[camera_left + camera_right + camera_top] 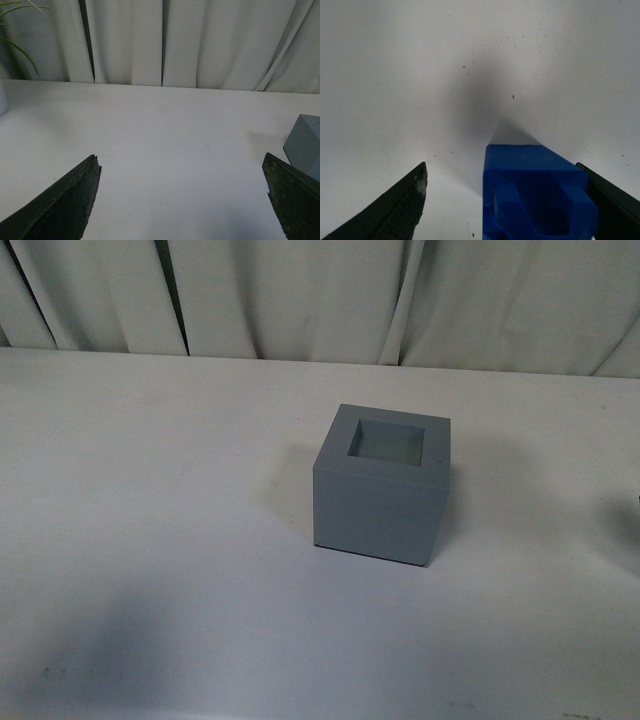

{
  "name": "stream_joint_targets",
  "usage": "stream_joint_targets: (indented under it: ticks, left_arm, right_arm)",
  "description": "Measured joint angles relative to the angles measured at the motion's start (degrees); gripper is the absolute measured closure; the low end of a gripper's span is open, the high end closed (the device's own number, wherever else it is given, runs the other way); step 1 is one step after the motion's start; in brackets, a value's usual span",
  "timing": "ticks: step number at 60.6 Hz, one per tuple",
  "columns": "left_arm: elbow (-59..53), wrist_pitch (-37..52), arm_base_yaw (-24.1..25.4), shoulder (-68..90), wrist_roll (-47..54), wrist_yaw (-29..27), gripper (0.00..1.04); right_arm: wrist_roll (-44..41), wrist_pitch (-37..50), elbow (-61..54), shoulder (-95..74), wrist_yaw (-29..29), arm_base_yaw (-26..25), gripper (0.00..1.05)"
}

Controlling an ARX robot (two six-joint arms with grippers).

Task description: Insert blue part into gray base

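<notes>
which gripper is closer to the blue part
Right. The blue part sits between the open jaws of the right gripper; the left gripper is over bare table, apart from it.

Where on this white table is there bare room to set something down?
Left of the gray base, back to the curtain, the table is bare; so is the strip in front of it. Crowded spots: the base itself, and the blue part inside the right gripper.
</notes>
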State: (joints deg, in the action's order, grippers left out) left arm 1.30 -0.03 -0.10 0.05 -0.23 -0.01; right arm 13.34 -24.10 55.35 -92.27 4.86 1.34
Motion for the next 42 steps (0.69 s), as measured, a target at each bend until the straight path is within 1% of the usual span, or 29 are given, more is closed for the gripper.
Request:
stream_joint_targets:
  ticks: [4,9,11,14,28,32,42]
  left_arm:
    - [0.0,0.0,0.0,0.0,0.0,0.0,0.06]
    - [0.0,0.0,0.0,0.0,0.0,0.0,0.06]
    - [0.0,0.0,0.0,0.0,0.0,0.0,0.06]
    - [0.0,0.0,0.0,0.0,0.0,0.0,0.06]
    - [0.0,0.0,0.0,0.0,0.0,0.0,0.06]
    - [0.0,0.0,0.0,0.0,0.0,0.0,0.06]
    - [0.0,0.0,0.0,0.0,0.0,0.0,0.06]
  right_arm:
    - [0.0,0.0,0.0,-0.1,0.1,0.2,0.29]
    - [0.0,0.0,0.0,-0.1,0.1,0.4,0.46]
    - [0.0,0.0,0.0,-0.1,0.1,0.5,0.52]
    - [-0.1,0.0,0.0,-0.1,0.1,0.5,0.56]
    - [-2.1,-1.0,1.0,1.4,-1.5,0.8,0.57]
    - [-3.6,-1.3,2.0,2.3,-2.8,0.8,0.57]
    - [-9.8,-2.3,4.8,4.7,-8.7,0.8,0.57]
